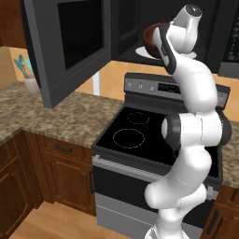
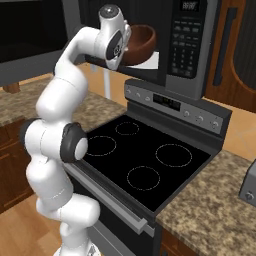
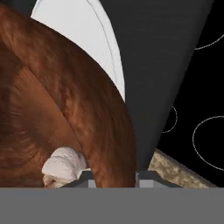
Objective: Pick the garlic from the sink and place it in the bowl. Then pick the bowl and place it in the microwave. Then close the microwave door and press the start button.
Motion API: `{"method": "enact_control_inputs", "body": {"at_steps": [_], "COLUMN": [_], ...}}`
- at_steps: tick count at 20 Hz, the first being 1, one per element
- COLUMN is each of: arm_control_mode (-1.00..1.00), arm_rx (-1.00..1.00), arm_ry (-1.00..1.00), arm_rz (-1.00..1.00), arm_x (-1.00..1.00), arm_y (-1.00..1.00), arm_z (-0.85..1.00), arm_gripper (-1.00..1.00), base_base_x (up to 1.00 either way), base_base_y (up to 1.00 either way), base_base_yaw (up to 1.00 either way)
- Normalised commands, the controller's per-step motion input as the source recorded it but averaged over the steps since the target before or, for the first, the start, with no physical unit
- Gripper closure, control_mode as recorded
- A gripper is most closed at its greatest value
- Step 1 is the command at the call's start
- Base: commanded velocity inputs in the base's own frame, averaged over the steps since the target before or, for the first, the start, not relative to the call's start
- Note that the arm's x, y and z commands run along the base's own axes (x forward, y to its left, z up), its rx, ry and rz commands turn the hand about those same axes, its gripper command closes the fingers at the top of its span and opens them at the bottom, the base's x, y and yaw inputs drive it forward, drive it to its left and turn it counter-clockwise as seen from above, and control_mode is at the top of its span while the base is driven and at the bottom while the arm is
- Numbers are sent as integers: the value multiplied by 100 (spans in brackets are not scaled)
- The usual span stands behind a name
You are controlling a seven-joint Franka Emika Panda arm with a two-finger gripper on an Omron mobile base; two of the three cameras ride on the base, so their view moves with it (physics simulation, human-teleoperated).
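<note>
Claw clamps bowl rim, frame bottom; garlic inside. Keep bowl level, lower onto plate, then release.

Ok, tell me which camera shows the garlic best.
The hand view: the garlic lies pale and lumpy inside the bowl, close up by the wall. In the left and right base views the bowl sits at the microwave opening, but its wall and the arm hide the inside.
</note>
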Motion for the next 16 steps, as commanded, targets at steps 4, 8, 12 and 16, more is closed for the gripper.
{"method": "enact_control_inputs", "body": {"at_steps": [4, 8, 12, 16], "arm_control_mode": [-100, -100, -100, -100], "arm_rx": [0, 0, 0, 0], "arm_ry": [0, -1, -5, -16], "arm_rz": [0, 1, 1, 0], "arm_x": [81, 80, 43, 2], "arm_y": [-31, -29, -5, 0], "arm_z": [-14, -29, -50, -10], "arm_gripper": [100, 100, -100, -100], "base_base_x": [0, 0, 0, 0], "base_base_y": [0, 0, 0, 0], "base_base_yaw": [0, 0, 0, 0]}}
